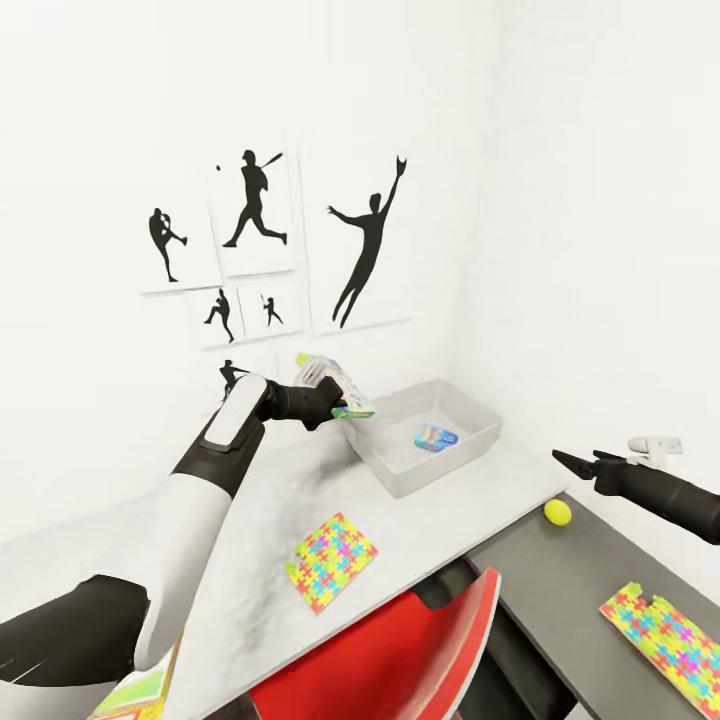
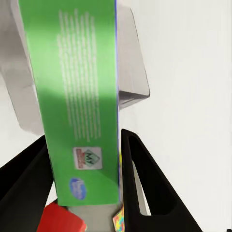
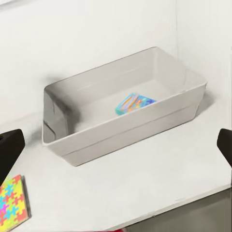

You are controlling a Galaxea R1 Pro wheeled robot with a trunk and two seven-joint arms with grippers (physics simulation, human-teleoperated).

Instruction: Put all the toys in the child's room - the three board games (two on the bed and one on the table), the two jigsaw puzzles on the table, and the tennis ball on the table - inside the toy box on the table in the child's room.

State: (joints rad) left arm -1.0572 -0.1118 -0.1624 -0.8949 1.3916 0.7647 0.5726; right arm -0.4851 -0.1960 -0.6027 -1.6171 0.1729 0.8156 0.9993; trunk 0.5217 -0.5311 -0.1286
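Left wrist view: left claw point(image 2: 84, 169) clamps green board game point(image 2: 72, 96), small print unreadable; right claw point(image 1: 572, 462) spread, empty.

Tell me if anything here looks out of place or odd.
Nothing is spilled or damaged. The left gripper holds a green board game tilted in the air at the toy box's near end. One jigsaw puzzle lies on the dark lower desk, and another game box shows at the picture's bottom corner.
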